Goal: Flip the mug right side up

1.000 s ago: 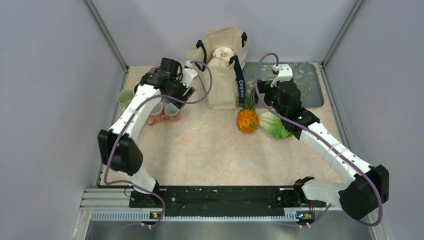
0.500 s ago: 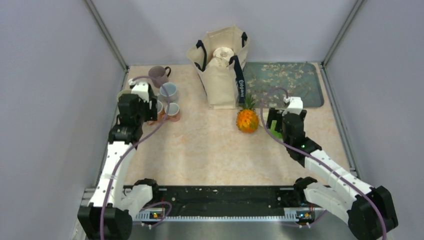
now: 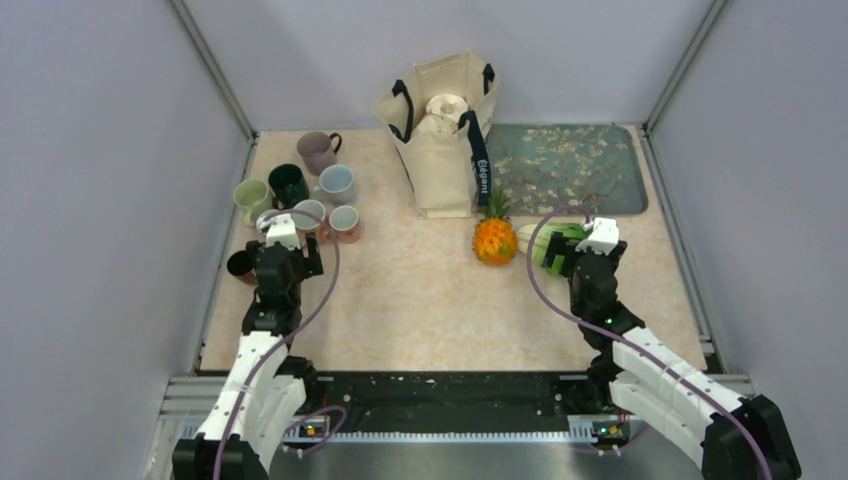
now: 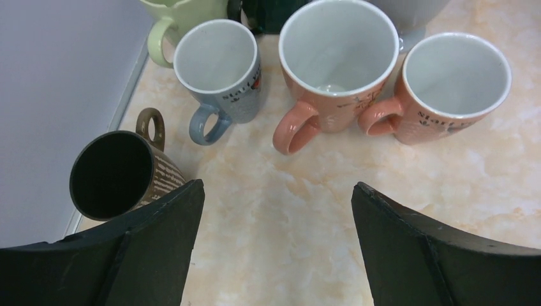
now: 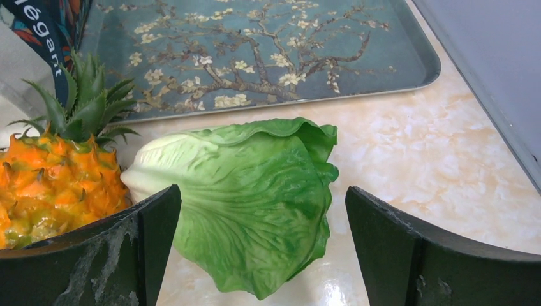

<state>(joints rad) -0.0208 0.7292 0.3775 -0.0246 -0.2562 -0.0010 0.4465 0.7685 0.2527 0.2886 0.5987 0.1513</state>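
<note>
Several mugs stand at the far left. Four show open mouths in the left wrist view: grey-blue (image 4: 220, 67), two salmon ones (image 4: 338, 57) (image 4: 456, 86) and brown (image 4: 118, 175). From above a mauve mug (image 3: 318, 150) at the back shows a flat top and no opening; it looks upside down. My left gripper (image 3: 287, 258) (image 4: 277, 186) is open and empty, just short of the salmon mugs, with the brown mug (image 3: 240, 266) at its left. My right gripper (image 3: 585, 255) (image 5: 262, 190) is open and empty, facing a lettuce.
A dark green mug (image 3: 288, 183) stands in the cluster. A canvas bag (image 3: 445, 130) is at the back centre, with a floral tray (image 3: 565, 165) to its right. A pineapple (image 3: 495, 240) (image 5: 51, 178) and a lettuce (image 3: 545, 240) (image 5: 249, 191) lie centre right. Grey walls enclose the table.
Both arms have drawn back toward the near edge. The left gripper left the back of the mug cluster, uncovering the mugs. The right gripper moved from the tray to this side of the lettuce.
</note>
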